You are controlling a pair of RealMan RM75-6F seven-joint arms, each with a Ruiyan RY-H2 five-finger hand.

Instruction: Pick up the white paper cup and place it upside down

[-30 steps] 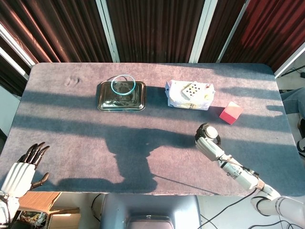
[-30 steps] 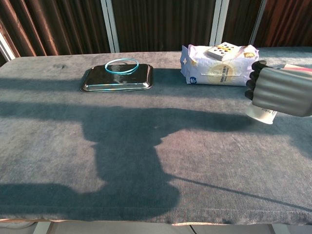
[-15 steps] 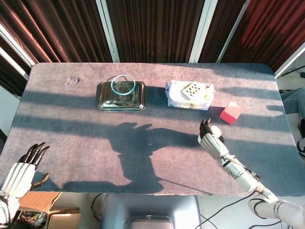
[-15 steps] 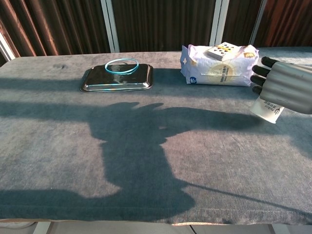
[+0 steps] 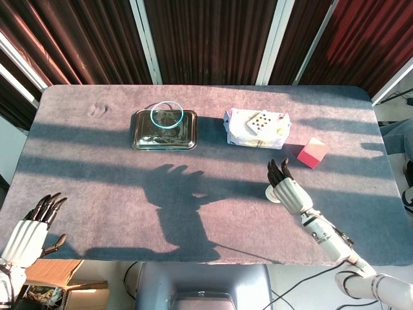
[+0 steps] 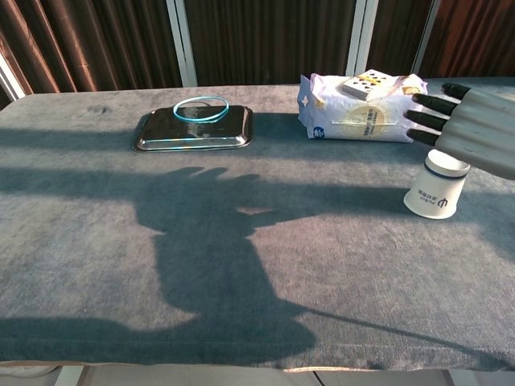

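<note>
The white paper cup (image 6: 435, 191) stands upside down on the grey tablecloth at the right, wide rim down. In the head view only a sliver of the cup (image 5: 271, 193) shows beside my right hand (image 5: 286, 187). My right hand (image 6: 475, 133) hovers just above and behind the cup with its fingers stretched out and apart, holding nothing. Whether it still touches the cup's top is unclear. My left hand (image 5: 29, 229) hangs off the table's near left corner, fingers extended, empty.
A metal tray (image 5: 164, 131) with a blue ring (image 5: 166, 116) on it lies at the back centre. A white bag (image 5: 257, 128) topped with a card box sits behind the cup, and a red box (image 5: 313, 152) is to its right.
My right hand turned the cup over, set it down rim-first on the table and let go, spreading its fingers. The left hand has not moved.
</note>
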